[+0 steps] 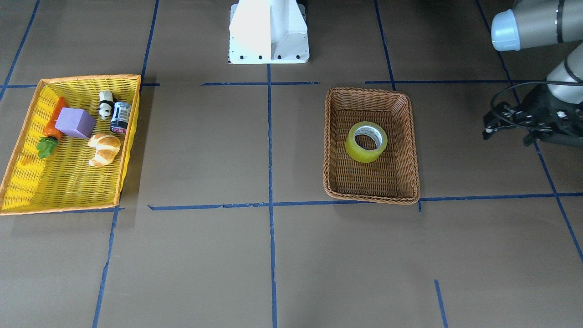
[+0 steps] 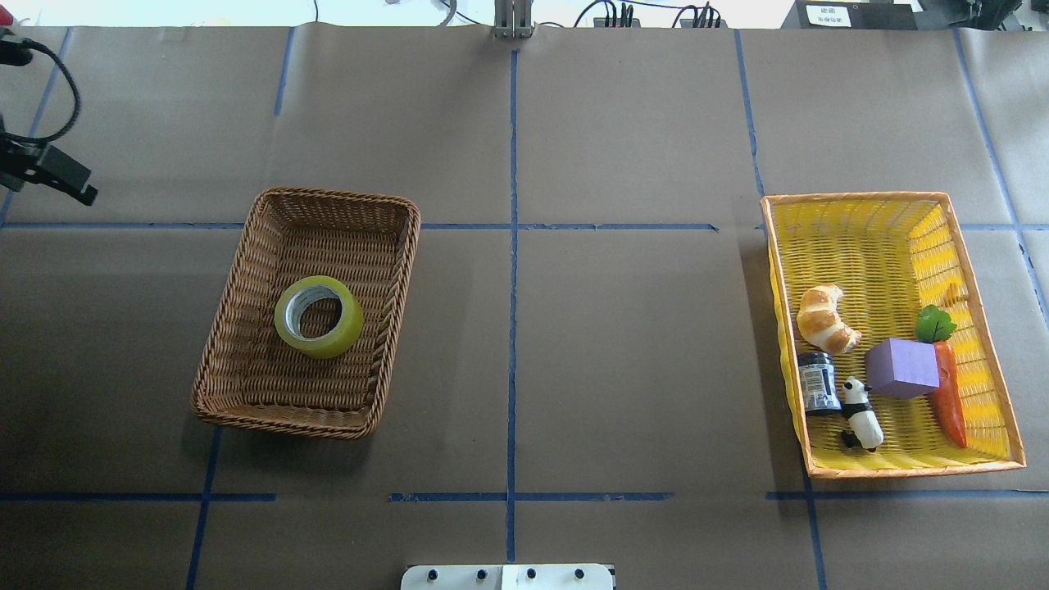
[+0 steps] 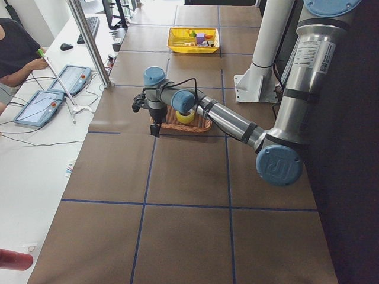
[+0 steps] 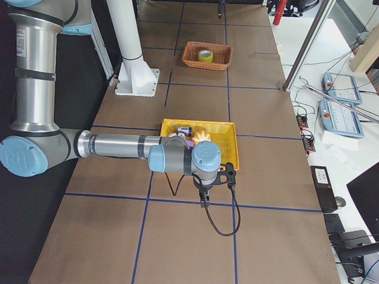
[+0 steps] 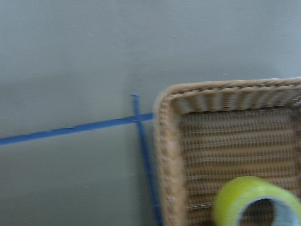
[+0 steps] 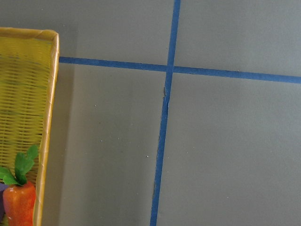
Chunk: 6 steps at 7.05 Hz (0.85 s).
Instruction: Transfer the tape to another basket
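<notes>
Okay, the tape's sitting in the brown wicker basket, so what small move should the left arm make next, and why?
Probably swing the left gripper sideways until it is over the tape. The roll lies flat in the wicker basket, nothing holds it, and that gripper hangs empty just outside the basket's rim.

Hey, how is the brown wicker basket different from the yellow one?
The brown basket is dark wicker; the yellow basket is bright yellow with an orange rim. The brown basket looks smaller than the yellow basket. The brown basket holds only the tape; the yellow basket holds several things, including a croissant and a carrot. Both are rectangular and woven.
</notes>
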Motion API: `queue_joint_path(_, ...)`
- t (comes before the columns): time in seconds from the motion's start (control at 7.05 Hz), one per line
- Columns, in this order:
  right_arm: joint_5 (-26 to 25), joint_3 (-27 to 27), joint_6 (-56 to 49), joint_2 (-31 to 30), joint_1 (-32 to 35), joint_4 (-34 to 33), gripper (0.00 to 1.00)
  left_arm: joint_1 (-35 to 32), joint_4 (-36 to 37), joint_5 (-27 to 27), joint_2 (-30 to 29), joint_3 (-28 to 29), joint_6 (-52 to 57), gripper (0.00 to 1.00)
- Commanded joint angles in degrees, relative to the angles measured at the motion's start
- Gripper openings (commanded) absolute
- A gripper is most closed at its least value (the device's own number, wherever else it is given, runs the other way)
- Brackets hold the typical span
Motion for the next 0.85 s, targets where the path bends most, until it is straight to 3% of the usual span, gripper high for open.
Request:
queue_joint_path(0.0,-0.15,-0.43,0.12,0.38,0.11,0.1,1.0,-9.93,0.04,-2.35,7.3,2.9,14.28,1.0)
queue_joint_path(0.43,-0.24,-0.61,0.21,0.73,0.11,0.1,1.0,-17.25,-0.83,-2.44,12.32,10.81,24.06,1.0)
queue_joint_path(0.71,-0.24,-0.61,0.03,0.73,0.11,0.1,1.0,-17.35,-0.49,-3.58,13.74,10.83,23.48,1.0)
